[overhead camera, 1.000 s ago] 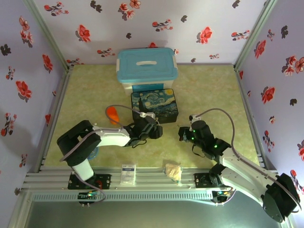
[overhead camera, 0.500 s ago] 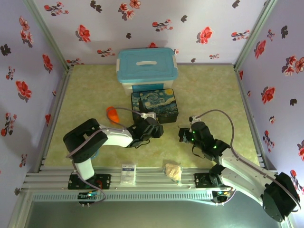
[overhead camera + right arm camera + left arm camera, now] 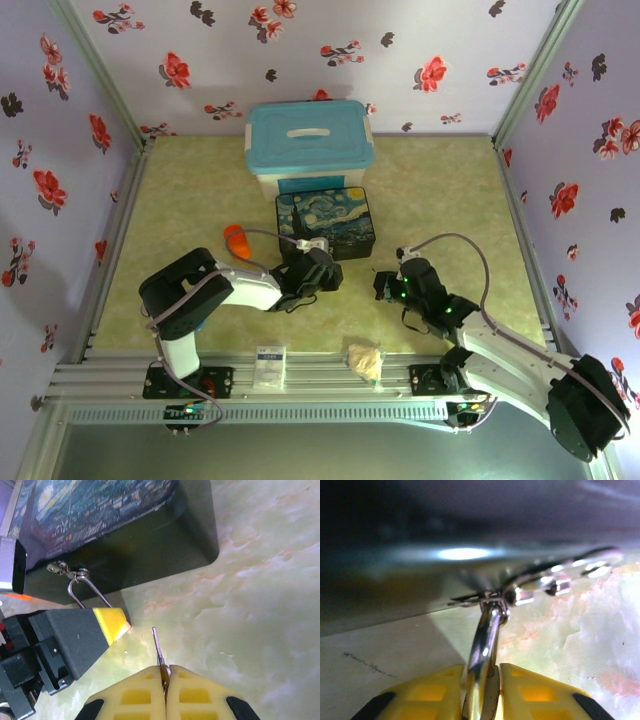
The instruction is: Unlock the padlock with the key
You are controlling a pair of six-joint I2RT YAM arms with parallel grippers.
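Observation:
The padlock (image 3: 487, 635) hangs by its silver shackle from the hasp on the front of the dark painted box (image 3: 325, 222). My left gripper (image 3: 492, 667) is closing on it, its yellow fingers (image 3: 440, 690) on either side of the shackle. From the right wrist the shackle (image 3: 87, 592) runs from the hasp down behind the left gripper's fingertip (image 3: 110, 622). My right gripper (image 3: 166, 672) is shut on the key (image 3: 158, 647). The thin blade points forward toward the box (image 3: 100, 510), a short gap right of the left fingertip. From above, the left gripper (image 3: 325, 277) and right gripper (image 3: 383, 285) face each other.
A blue-lidded tub (image 3: 310, 140) stands behind the box. An orange cylinder (image 3: 237, 240) lies left of the box, beside the left arm. A beige wad (image 3: 365, 360) and a white card (image 3: 270, 367) rest on the near rail. Flowered walls close in three sides.
The left gripper's fingers are closing onto the padlock and its arm has drawn in toward the box. The right gripper with the key has edged slightly down.

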